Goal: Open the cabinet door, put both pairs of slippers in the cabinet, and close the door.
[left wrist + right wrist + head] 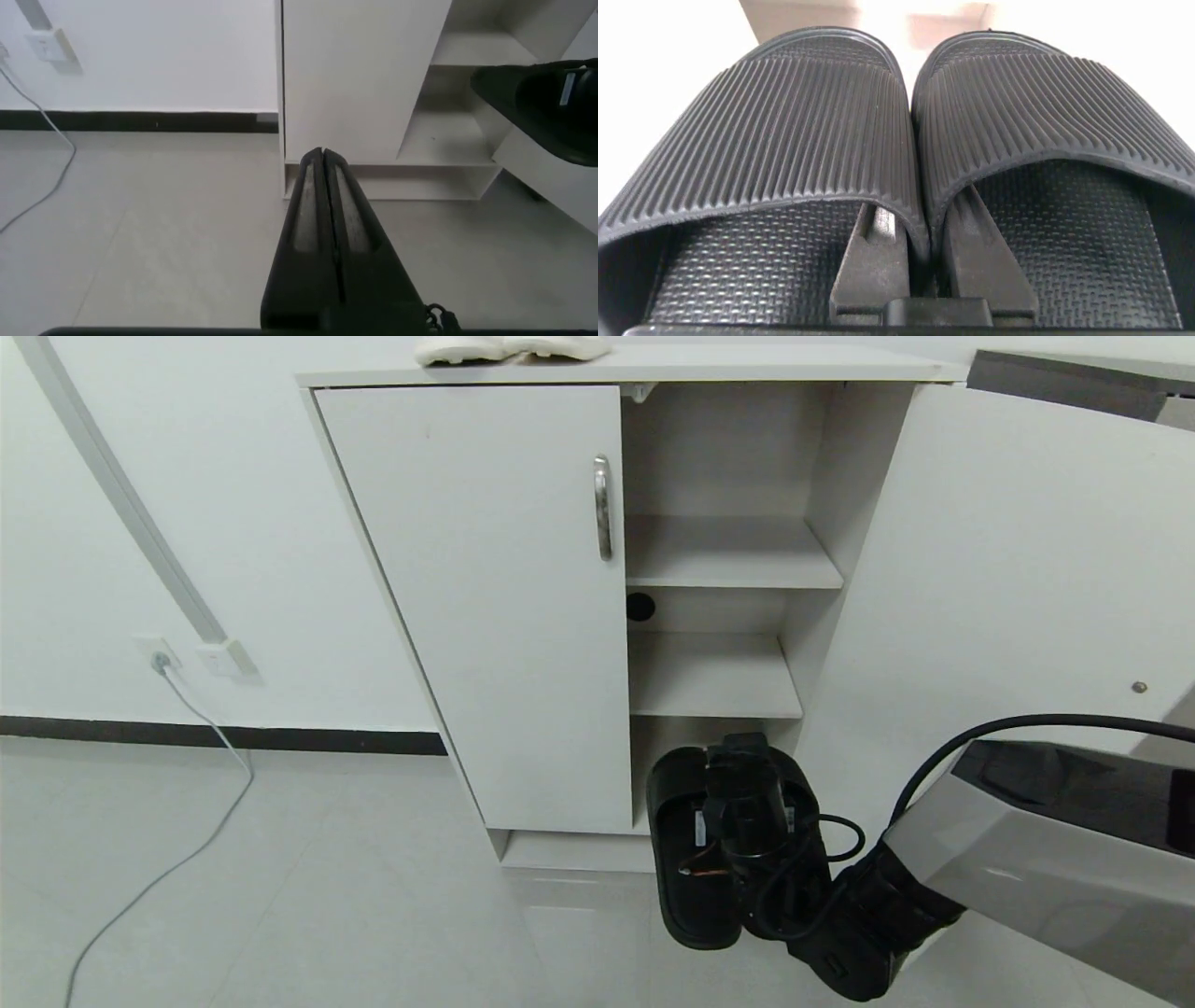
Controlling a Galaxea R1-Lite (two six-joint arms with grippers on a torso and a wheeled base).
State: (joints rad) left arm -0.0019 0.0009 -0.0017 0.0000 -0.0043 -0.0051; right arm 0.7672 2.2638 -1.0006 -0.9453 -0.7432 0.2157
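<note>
Pinching the black slippers (686, 868) by their touching inner walls, the right gripper (920, 247) has one finger under each strap. It holds the pair side by side at 5 o'clock in the head view, toes at the mouth of the cabinet (728, 555) bottom compartment. The right door (1008, 569) is swung open at 3 o'clock, and the left door (485, 616) is closed. White slippers (509, 347) sit on the cabinet top at 12 o'clock. The left gripper (322, 210) hangs over the floor (140, 233), jaws pressed together.

No lettering, number or sign can be read anywhere in the room; a small pale tag (697, 825) on the insole of a black slipper (684, 887) is illegible (too small).
</note>
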